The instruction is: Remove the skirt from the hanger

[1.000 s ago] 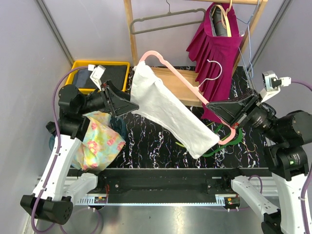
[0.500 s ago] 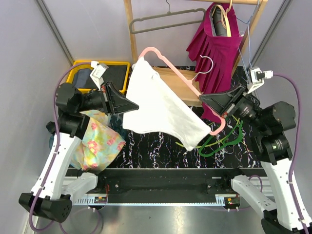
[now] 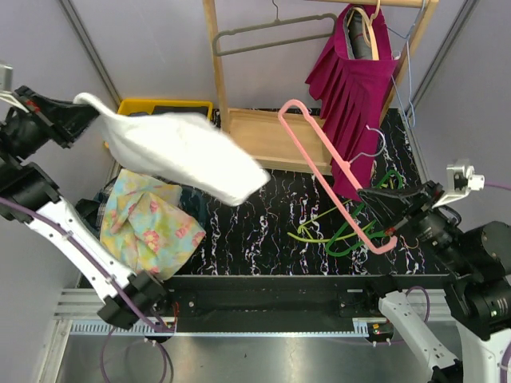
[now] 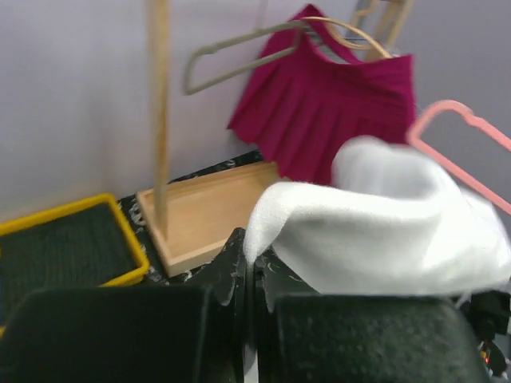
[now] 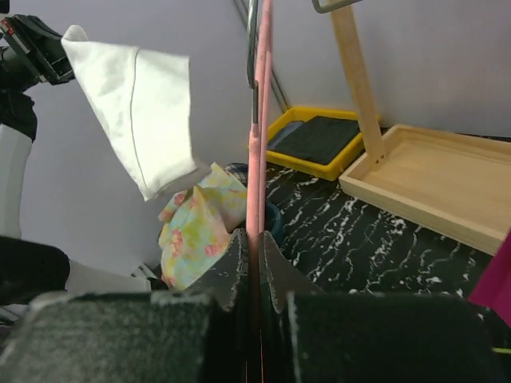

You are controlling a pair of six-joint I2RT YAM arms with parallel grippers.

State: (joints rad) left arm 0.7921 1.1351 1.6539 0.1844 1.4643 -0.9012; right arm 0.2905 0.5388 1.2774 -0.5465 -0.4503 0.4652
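The white skirt (image 3: 184,152) hangs free in the air at the upper left, clear of the pink hanger (image 3: 327,179). My left gripper (image 3: 86,112) is shut on one corner of it; in the left wrist view the skirt (image 4: 383,223) bulges out from between the closed gripper (image 4: 251,255) fingers. My right gripper (image 3: 366,198) is shut on the bare pink hanger near its lower end. The right wrist view has the hanger (image 5: 255,159) rising straight out of that closed gripper (image 5: 255,247), with the skirt (image 5: 140,104) far off at the upper left.
A magenta pleated skirt (image 3: 359,80) hangs on the wooden rack, whose base tray (image 3: 263,136) sits mid-table. A yellow bin (image 3: 160,108) stands at the back left, a floral cloth (image 3: 152,227) lies front left, and green hangers (image 3: 351,231) lie under the right arm.
The left gripper shut on the skirt and swung up and far left, pulling it fully off the hanger. The right arm moved the bare hanger to the right.
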